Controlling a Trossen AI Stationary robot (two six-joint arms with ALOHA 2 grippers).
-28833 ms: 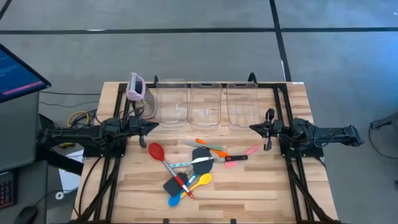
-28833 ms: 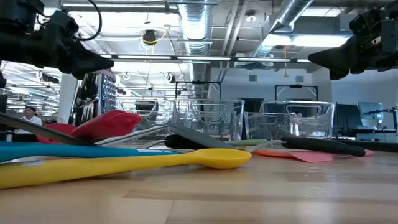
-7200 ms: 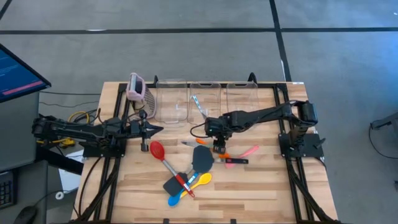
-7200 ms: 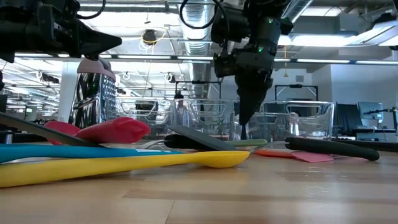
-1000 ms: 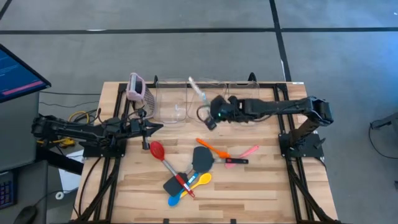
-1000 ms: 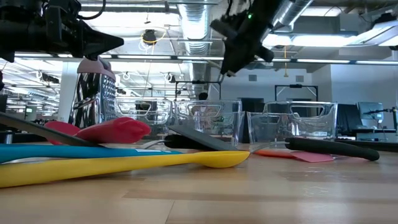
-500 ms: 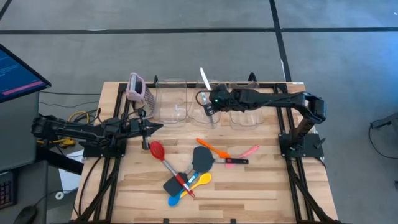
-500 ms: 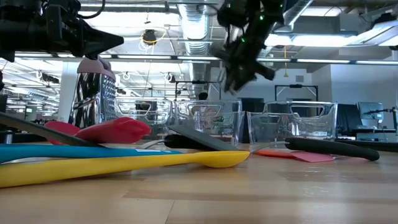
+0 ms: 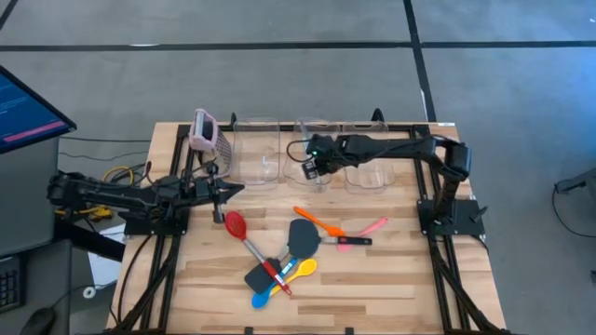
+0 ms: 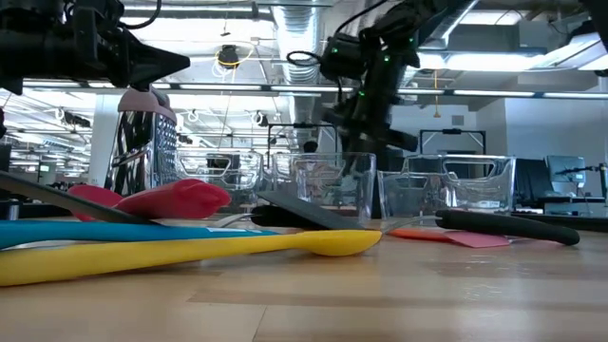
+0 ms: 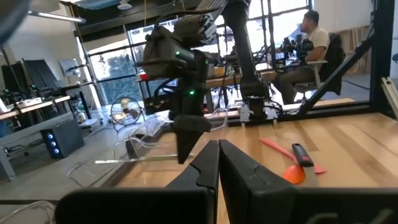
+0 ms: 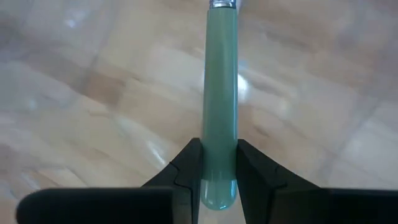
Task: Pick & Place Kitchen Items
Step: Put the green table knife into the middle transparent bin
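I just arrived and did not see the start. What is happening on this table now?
The right hand is shut on a clear-teal tool and holds it over the middle bin of three clear bins at the back of the table. The left hand waits shut at the table's left side. Several utensils, among them a red spoon and an orange spatula, lie on the table.

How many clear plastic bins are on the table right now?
3, side by side along the table's far edge: the left bin beside the grater, the middle bin under the right gripper, and the right bin. None seems hidden.
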